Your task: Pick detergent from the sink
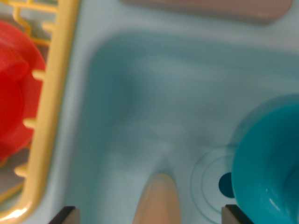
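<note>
Two dark fingertips [63, 215] of the spread gripper [148, 215] flank a blurred, half-cropped beige detergent top [156, 201] in the sink [154, 102].

Sink [140, 93]: pale aqua, basin shaded darker blue-green. Drain [219, 184] dark teal w/ faint concentric rings. Beige/tan rounded obj [158, 200] between fingertips. Teal cup [268, 163] beside right-hand fingertip. Yellow rack [51, 102] beyond left one, red item [16, 88] inside. Gripper fingertips [68, 215] dark.

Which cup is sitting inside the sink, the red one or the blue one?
The blue cup, on the wrist view's right. The red one sits in the yellow rack outside.
</note>
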Robot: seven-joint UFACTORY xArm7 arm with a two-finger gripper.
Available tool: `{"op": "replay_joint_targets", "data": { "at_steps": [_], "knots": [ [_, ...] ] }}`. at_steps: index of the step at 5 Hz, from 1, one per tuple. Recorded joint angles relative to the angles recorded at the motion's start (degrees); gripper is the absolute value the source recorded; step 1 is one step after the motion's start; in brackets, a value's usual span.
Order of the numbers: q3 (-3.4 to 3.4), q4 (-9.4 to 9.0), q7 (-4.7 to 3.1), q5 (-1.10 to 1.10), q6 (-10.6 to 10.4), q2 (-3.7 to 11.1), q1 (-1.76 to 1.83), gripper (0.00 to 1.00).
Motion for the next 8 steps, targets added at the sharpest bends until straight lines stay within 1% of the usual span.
{"op": "replay_joint_targets", "data": {
  "at_steps": [1, 2, 3, 4, 5, 8],
  "knots": [
    [-0.13, -1.39, -0.62, 0.21, -1.4, -0.03, -0.10, 0.00],
    [-0.13, -1.39, -0.62, 0.21, -1.4, -0.03, -0.10, 0.00],
    [-0.22, -2.41, -1.07, 0.36, -2.4, -0.06, -0.18, 0.00],
    [-0.22, -2.41, -1.07, 0.36, -2.4, -0.06, -0.18, 0.00],
    [-0.29, -3.12, -1.39, 0.47, -3.1, -0.08, -0.23, 0.00],
    [-0.32, -3.43, -1.53, 0.52, -3.4, -0.08, -0.25, 0.00]
  ]
}}
